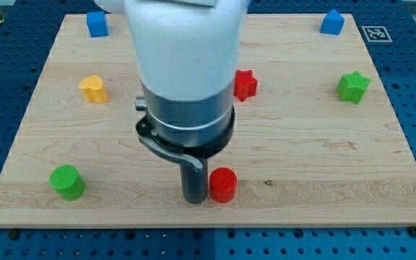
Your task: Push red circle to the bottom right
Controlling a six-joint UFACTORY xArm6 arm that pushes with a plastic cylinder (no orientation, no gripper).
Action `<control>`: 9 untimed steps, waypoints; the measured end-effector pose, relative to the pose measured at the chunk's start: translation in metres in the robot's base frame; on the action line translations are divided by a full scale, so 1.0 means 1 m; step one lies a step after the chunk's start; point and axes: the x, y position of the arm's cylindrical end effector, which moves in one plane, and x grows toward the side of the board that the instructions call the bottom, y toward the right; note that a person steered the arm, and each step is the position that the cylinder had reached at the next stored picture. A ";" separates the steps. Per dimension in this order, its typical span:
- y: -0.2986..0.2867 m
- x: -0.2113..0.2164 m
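The red circle (pixel 222 184) is a short red cylinder near the view's bottom, slightly right of the middle of the wooden board (pixel 323 166). My tip (pixel 195 200) stands right against its left side, touching or nearly touching it. The arm's white and grey body (pixel 186 72) rises above the tip and hides the board's middle behind it.
A red star (pixel 245 84) sits partly behind the arm. A green star (pixel 353 87) is at the right, a blue block (pixel 331 22) at the top right, a blue block (pixel 97 24) at the top left, a yellow block (pixel 94 89) at the left, a green circle (pixel 67 181) at the bottom left.
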 end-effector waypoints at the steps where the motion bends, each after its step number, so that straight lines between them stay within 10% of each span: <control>1: -0.001 -0.009; 3: -0.001 -0.068; 9: -0.003 -0.064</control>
